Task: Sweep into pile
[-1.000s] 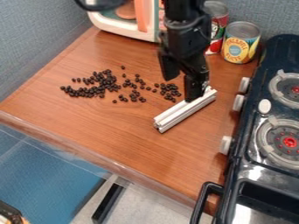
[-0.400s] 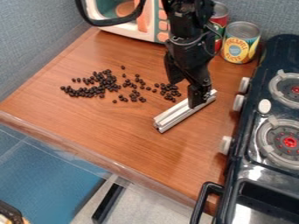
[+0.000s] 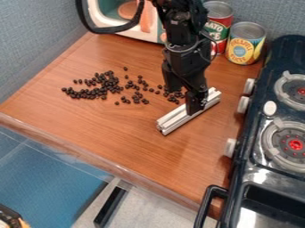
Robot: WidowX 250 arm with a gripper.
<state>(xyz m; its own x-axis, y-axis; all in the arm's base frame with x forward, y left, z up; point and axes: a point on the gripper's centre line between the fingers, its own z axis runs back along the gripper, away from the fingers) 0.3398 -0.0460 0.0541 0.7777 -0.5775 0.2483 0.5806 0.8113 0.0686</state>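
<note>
one long silver metal bar with grooved sides (image 3: 171, 122) lies slantwise on the brown wood-look counter (image 3: 128, 133), and my black two-finger gripper (image 3: 192, 111) has just come down towards it: a moment ago i was higher above the bar's right part, and now i am lower, still to the right of its middle. the bar itself has not shifted, so i take this as lining up rather than sweeping. whether i am clenched on it or merely set down against it, i cannot tell from here. the small round dark beans (image 3: 108, 83) lie just as they did, up and to the left of the bar: a thick, ragged band at the left, a looser scatter in the middle, and a little clump at the right, partly behind me and near the bar. for the task this means that the gathering is still to be done, though a place near the middle should give me better balance than one by the end. next, i judge, i need a sure hold, then a low, level push of the bar's long side towards the main band. if i grip loosely, the bar may swivel; if i carry it too high, beans may slip beneath; too fast, and they may roll wide.
</note>
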